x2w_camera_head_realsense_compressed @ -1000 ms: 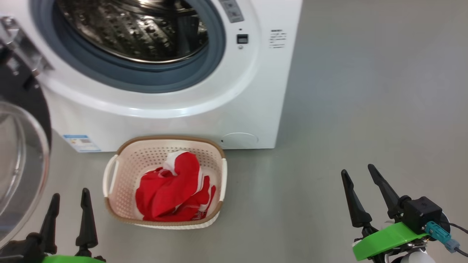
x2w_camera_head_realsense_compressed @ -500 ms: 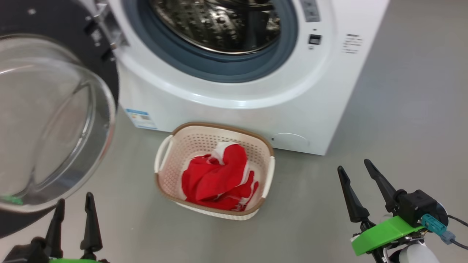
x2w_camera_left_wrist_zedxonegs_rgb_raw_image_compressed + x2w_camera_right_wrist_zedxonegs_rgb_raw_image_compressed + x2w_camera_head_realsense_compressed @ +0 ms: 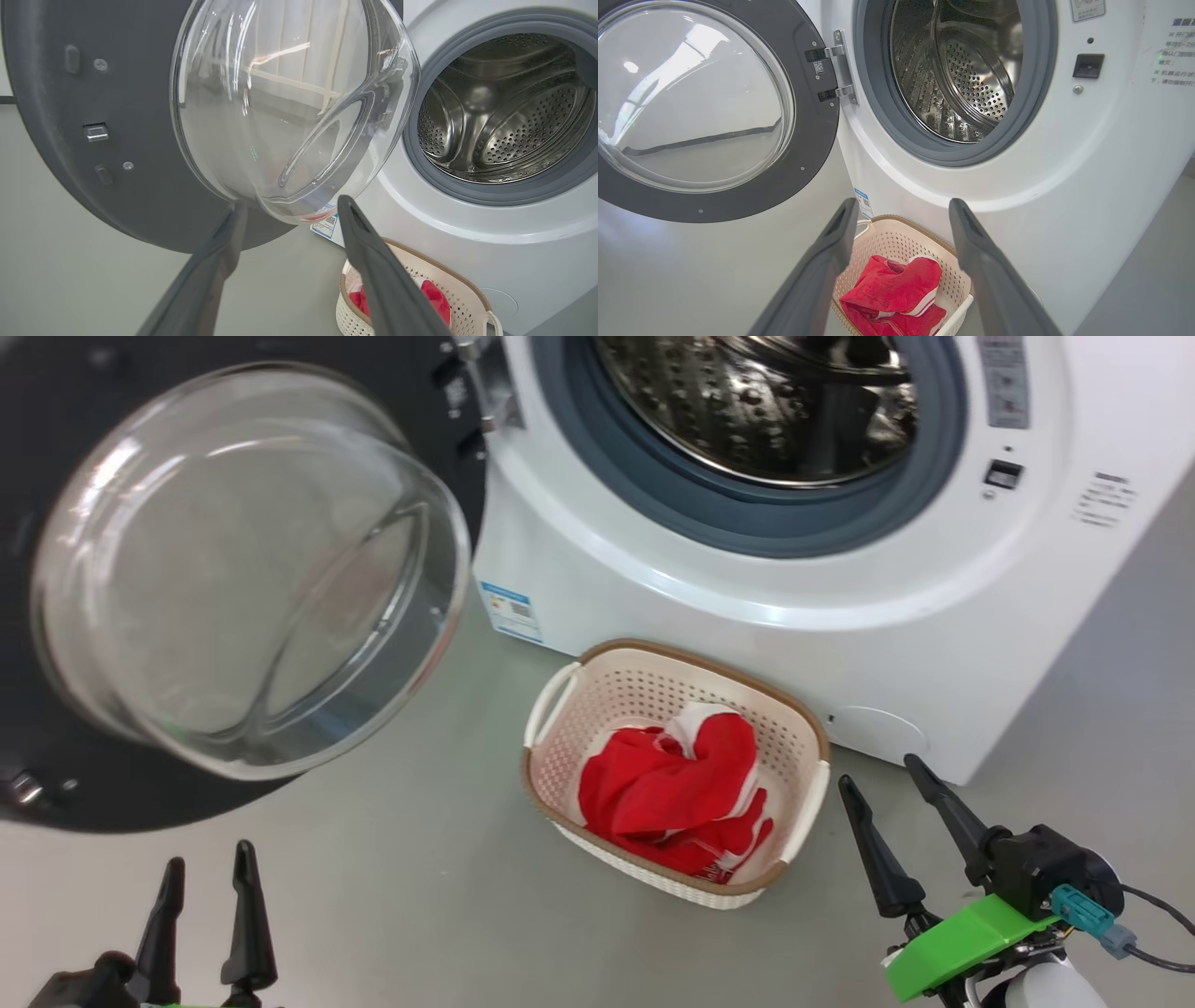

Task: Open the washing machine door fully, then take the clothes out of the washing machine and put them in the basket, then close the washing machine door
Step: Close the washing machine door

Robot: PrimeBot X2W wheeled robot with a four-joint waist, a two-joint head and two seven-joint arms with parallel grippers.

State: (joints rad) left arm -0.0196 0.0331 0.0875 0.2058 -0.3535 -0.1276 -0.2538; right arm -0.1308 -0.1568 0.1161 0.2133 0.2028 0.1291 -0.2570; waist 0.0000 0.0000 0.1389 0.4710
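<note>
Clothes (image 3: 667, 789) are lying in the basket (image 3: 611, 709), which is sitting on the floor (image 3: 420, 896) just before the washing machine (image 3: 747, 644). The drum (image 3: 775, 401) is looking empty. The washing machine door (image 3: 233, 569) is hanging wide open off the machine's left side, up and ahead of the left gripper (image 3: 208, 859). That gripper and the right gripper (image 3: 878, 772) are both standing spread, holding nothing. The left arm is sitting nearer, so closing likely falls to it.

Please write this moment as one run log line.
door: open | clothes: in basket | drum: looks empty | left hand: open | right hand: open
</note>
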